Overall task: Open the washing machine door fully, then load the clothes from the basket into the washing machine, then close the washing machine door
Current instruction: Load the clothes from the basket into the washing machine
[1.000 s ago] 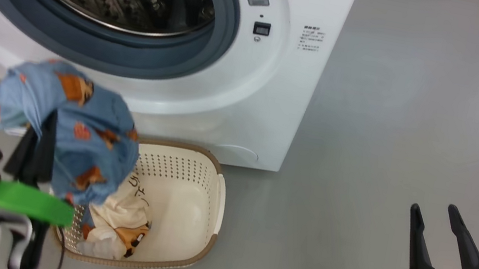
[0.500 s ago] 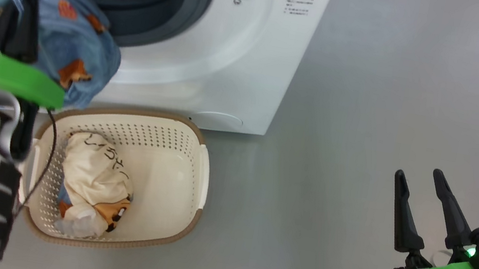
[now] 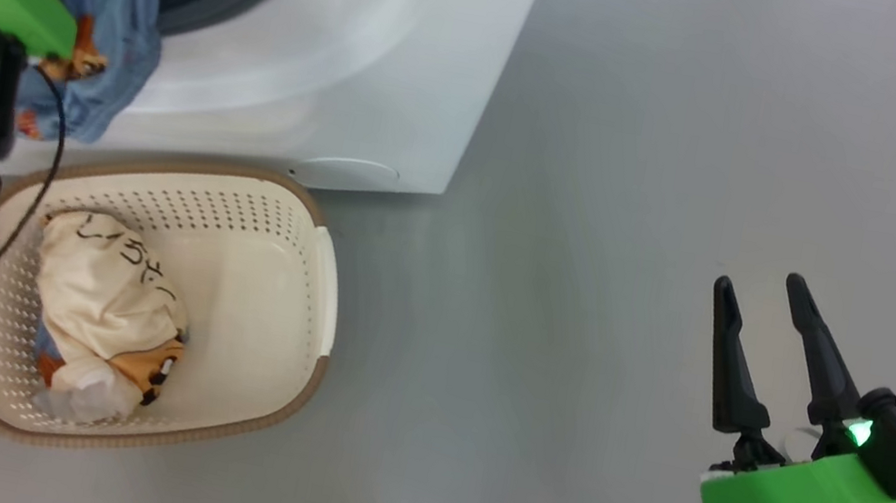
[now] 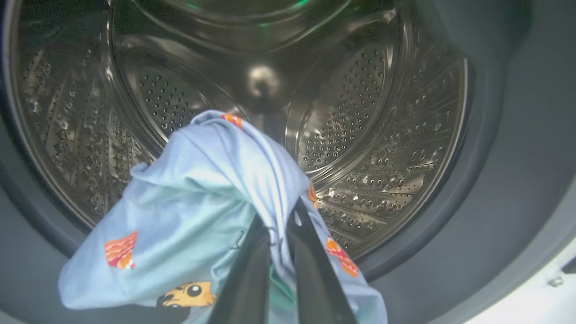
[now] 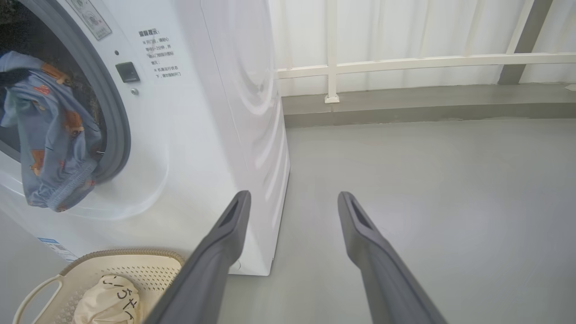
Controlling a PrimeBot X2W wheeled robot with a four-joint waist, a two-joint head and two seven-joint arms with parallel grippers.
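left gripper [image 4: 280,216]: i see its two fingers pressed together on a fold of the blue garment [image 4: 202,198], so it is pinching the cloth. it is raised at the far left, just in front of the mouth of the washing machine [image 3: 374,45].
blue garment: light blue with orange prints. it hangs from the left gripper and falls over both fingers. in the right wrist view its lower hem [image 5: 58,198] hangs down across the gasket [image 5: 114,130], on the outer side of the opening.
drum [image 4: 382,135]: shiny steel with many small holes, directly behind the hanging garment.
washing machine: white and boxy, at the far left of the scene, with its round opening turned toward me.
basket [image 3: 309,384]: cream with a brown rim, on the floor [image 3: 661,142] at the near left, just beside the front of the machine. i cannot tell if it touches it.
cream garment [image 3: 110,284]: bundled in the left part of the basket, with black letters on top and an orange print at its near end.
right gripper [image 3: 759,288]: fingers spread wide, only grey floor between them. it is at the near right, well apart from the basket and the machine.
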